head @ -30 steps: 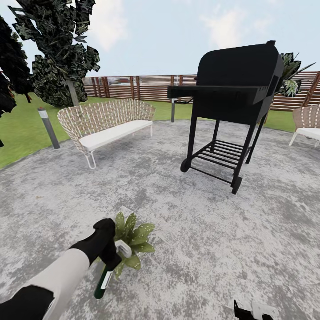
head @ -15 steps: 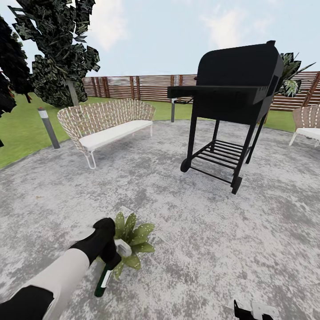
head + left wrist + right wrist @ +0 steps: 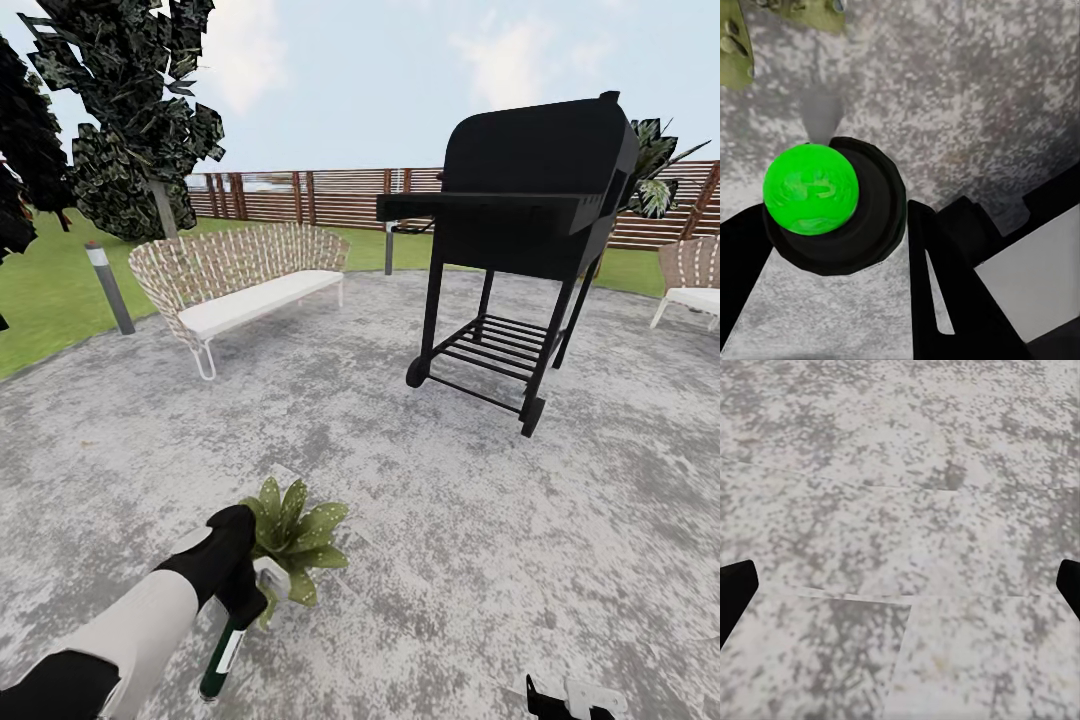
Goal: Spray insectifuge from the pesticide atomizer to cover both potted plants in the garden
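Head view first: grey speckled patio (image 3: pixel 420 520) spreads across the frame, and low at the left the left gripper (image 3: pixel 245 590) is clamped on the pesticide atomizer (image 3: pixel 222 655), whose dark green body hangs tilted below the black fingers while its pale trigger head sits against the leaves of a potted plant (image 3: pixel 297 535). Whitish specks of insectifuge (image 3: pixel 322 522) dot those pointed leaves. Farther off stand a black grill (image 3: pixel 530 210), a woven bench (image 3: pixel 235 275) with a white cushion, a grey bollard lamp (image 3: pixel 108 287) at the lawn's edge, and a brown slatted fence (image 3: pixel 320 195). A sliver of the right gripper (image 3: pixel 568 697) shows at the bottom edge; its state cannot be told there.

Left wrist view, looking down the bottle: the atomizer's round end appears as a bright green dome in a black ring, held between two dark fingers (image 3: pixel 945 292), with leaf tips beyond it.

Right wrist view: two dark fingertips (image 3: pixel 735 592) sit far apart at opposite edges, nothing between them but patio stone.
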Controlling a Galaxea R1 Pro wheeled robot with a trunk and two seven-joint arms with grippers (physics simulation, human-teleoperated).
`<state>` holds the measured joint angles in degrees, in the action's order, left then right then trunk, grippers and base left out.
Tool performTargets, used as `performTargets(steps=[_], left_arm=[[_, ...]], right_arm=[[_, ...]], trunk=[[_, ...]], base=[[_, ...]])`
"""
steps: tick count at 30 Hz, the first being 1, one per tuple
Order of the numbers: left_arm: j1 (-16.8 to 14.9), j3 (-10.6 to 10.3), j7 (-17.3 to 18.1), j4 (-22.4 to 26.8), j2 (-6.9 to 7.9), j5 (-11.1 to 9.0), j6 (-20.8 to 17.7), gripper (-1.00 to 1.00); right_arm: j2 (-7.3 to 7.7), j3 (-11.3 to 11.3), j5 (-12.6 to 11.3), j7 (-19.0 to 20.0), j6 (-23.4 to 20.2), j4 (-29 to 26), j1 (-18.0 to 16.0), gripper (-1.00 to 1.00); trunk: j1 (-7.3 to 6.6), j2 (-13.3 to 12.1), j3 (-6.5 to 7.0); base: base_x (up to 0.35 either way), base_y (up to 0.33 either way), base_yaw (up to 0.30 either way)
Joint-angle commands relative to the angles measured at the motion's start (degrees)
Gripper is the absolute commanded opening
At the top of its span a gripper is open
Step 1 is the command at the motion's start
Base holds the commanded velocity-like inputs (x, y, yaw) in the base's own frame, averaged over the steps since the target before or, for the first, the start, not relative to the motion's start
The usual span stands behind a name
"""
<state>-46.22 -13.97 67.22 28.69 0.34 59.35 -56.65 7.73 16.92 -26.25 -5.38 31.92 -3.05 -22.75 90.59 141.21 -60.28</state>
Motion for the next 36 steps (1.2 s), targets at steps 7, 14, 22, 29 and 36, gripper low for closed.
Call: performTargets(steps=[7, 14, 22, 29, 36], left_arm=[[-0.57, -0.21, 0.72, 0.28, -0.18, 0.48, -0.49, -1.0], [0.26, 0.23, -4.96, 0.21, -0.96, 0.38, -0.55, -1.0], [-0.47, 5.16, -4.72, 0.31, -1.08, 0.09, 0.1, -1.0], [-9.21, 5.36, 6.93, 0.21, -0.03, 2.13, 1.21, -1.0], [-12.4, -1.17, 8.21, -0.78, 1.35, 2.68, 1.88, -1.0]], right_arm=[[0.01, 0.49, -0.21, -0.34, 0.07, -0.03, -0.01, 1.0], [-0.01, 0.52, -0.2, -0.34, 0.07, -0.03, -0.01, 1.0], [-0.03, 0.55, -0.2, -0.34, 0.07, -0.03, -0.01, 1.0], [0.0, 0.49, -0.2, -0.34, 0.07, -0.03, -0.01, 1.0], [0.01, 0.49, -0.2, -0.34, 0.07, -0.03, -0.01, 1.0]], trunk=[[-0.01, 0.02, -0.06], [-0.01, 0.02, -0.06], [-0.01, 0.02, -0.06], [-0.01, 0.02, -0.06], [-0.01, 0.02, -0.06]], base=[[0.0, 0.0, 0.0], [0.0, 0.0, 0.0], [0.0, 0.0, 0.0], [0.0, 0.0, 0.0], [0.0, 0.0, 0.0]])
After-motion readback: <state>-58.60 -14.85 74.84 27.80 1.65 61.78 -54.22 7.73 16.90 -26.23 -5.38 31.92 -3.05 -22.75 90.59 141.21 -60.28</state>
